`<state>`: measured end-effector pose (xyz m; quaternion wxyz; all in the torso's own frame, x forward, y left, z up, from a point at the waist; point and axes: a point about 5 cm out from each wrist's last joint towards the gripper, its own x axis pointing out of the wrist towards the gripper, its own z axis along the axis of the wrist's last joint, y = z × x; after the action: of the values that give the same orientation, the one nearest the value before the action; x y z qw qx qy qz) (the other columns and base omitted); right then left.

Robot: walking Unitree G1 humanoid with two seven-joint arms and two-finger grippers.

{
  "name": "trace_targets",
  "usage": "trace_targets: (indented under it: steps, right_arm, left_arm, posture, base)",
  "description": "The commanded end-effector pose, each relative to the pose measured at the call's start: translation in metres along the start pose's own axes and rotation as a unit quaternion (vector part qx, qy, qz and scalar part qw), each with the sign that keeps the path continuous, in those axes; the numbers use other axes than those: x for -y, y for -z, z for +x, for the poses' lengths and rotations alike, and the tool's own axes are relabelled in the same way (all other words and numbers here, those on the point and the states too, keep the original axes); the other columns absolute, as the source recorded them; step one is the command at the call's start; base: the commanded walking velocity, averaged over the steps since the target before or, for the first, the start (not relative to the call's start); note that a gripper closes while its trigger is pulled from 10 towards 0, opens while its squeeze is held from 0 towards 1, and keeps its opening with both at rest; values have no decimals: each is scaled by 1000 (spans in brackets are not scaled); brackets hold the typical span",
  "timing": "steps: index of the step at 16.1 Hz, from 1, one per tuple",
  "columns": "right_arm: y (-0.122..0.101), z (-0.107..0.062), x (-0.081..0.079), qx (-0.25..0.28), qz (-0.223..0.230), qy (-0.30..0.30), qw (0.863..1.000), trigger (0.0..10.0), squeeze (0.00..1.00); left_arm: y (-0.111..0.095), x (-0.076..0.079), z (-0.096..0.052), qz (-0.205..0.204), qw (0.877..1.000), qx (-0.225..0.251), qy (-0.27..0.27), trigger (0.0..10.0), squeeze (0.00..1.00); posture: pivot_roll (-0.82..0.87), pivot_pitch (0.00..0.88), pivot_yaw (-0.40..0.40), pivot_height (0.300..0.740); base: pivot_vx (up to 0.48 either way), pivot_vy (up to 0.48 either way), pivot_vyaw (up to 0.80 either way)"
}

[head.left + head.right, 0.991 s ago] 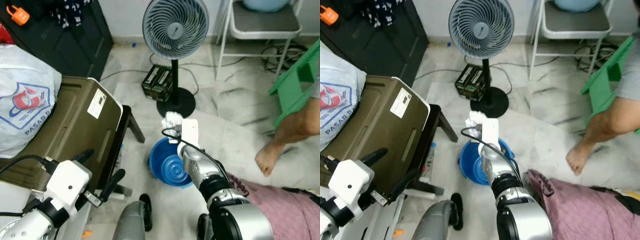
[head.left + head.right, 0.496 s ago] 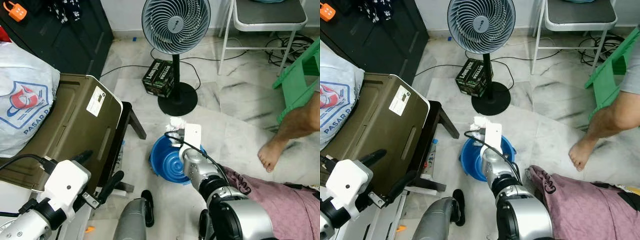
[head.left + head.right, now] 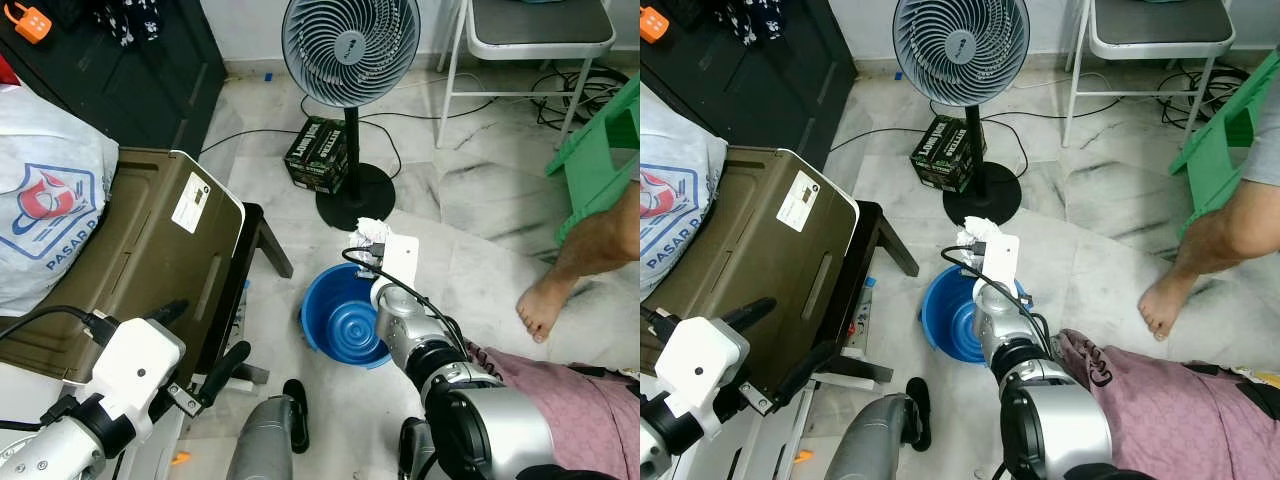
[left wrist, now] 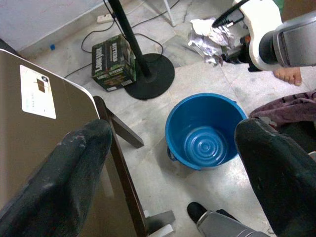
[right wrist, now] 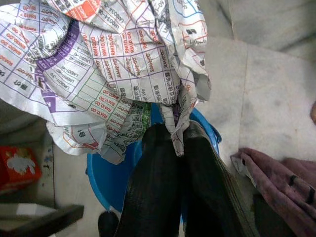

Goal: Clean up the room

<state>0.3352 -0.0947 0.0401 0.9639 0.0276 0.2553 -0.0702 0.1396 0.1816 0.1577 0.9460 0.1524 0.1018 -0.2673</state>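
Note:
A crumpled printed paper (image 5: 108,69) hangs from my right gripper (image 5: 177,143), whose black fingers are shut on it. In the head views the paper (image 3: 368,233) is held above the far rim of a blue bucket (image 3: 340,318) standing on the marble floor. The left wrist view looks down into the bucket (image 4: 206,132), which holds nothing visible, with the paper (image 4: 210,34) beyond it. My left gripper (image 3: 195,350) is low at the left, beside a brown case, open with nothing between its fingers (image 4: 74,177).
A brown case (image 3: 150,250) lies on a dark stand at the left. A standing fan (image 3: 350,60) and a black box (image 3: 322,155) are behind the bucket. A person's bare foot (image 3: 545,305), purple cloth (image 3: 560,400), a black shoe (image 3: 295,412), a metal chair (image 3: 530,40) and cables are nearby.
My right gripper with the paper has shifted slightly right, toward the bucket's far right rim. The camera tilted a little over the second. The left arm stays put.

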Motion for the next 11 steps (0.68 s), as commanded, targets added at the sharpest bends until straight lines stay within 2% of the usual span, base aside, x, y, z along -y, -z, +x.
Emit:
trace_targets:
  steps: [1, 3, 4, 9, 11]
  right_arm:
    - [2, -2, -8, -5, 5, -12, 1000, 10000, 902]
    - [0, -2, -9, 0, 6, -10, 1000, 10000, 898]
    - [-1, -2, -9, 5, 9, -11, 1000, 10000, 1000]
    - [-10, -2, -13, 30, 12, -21, 999, 10000, 1000]
    - [-15, -5, -21, 57, 9, -48, 997, 10000, 1000]
  left_arm:
    - [0, -1, -2, 4, 1000, -9, 1, 10000, 0]
    - [0, 0, -2, 3, 1000, -10, 1, 10000, 0]
    - [0, 0, -2, 4, 1000, -11, 1, 10000, 0]
    - [0, -1, -1, 9, 1000, -12, 0, 10000, 0]
    - [0, -1, 1, 9, 1000, -10, 0, 10000, 0]
  posture:
    - [324, 301, 169, 740]
    - [325, 302, 171, 740]
    - [325, 302, 172, 740]
    - [324, 300, 175, 740]
    - [310, 295, 175, 740]
  base:
    - [0, 0, 0]
    - [0, 0, 0]
    - [0, 0, 0]
    - [0, 0, 0]
    - [0, 0, 0]
